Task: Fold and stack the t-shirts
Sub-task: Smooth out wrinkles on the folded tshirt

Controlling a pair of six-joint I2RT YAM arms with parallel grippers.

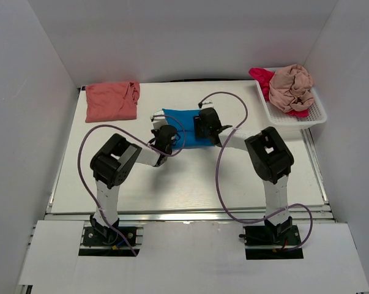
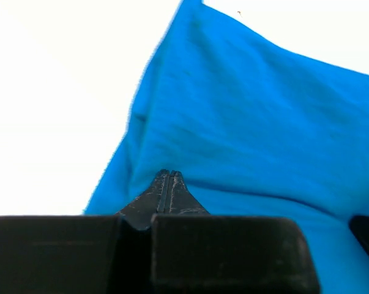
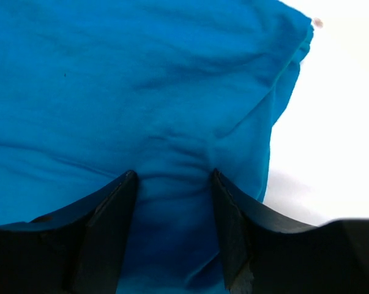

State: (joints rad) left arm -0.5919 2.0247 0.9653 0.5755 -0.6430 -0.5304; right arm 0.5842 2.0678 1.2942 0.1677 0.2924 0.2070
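- Currently, 1 salmon-coral t-shirt (image 1: pixel 112 101) lies folded at the far left corner of the surface (image 1: pixel 172 184), well apart from both arms. It looks like the start of the stack.
- The left fingers (image 2: pixel 169 184) are pressed shut, with their tips on the blue t-shirt (image 1: pixel 183 133) near its left edge. I cannot tell whether any cloth is pinched between them.
- The blue t-shirt sits mid-surface as a compact, roughly square packet, so I judge its fold to be at the finishing stage.
- The right fingers (image 3: pixel 108 220) stand apart, tips down on the blue cloth near its right edge. A small ridge of fabric lies between them but is not clamped.
- Next, the packet likely needs a hold on both sides and a carry left onto the salmon-coral one, kept flat so the fold does not spring open.
- At the far right, the white basket (image 1: pixel 317 116) holds 2 crumpled shirts, the beige-pink t-shirt (image 1: pixel 291 87) on top of the magenta-red t-shirt (image 1: pixel 260 76). Neither is folded yet.
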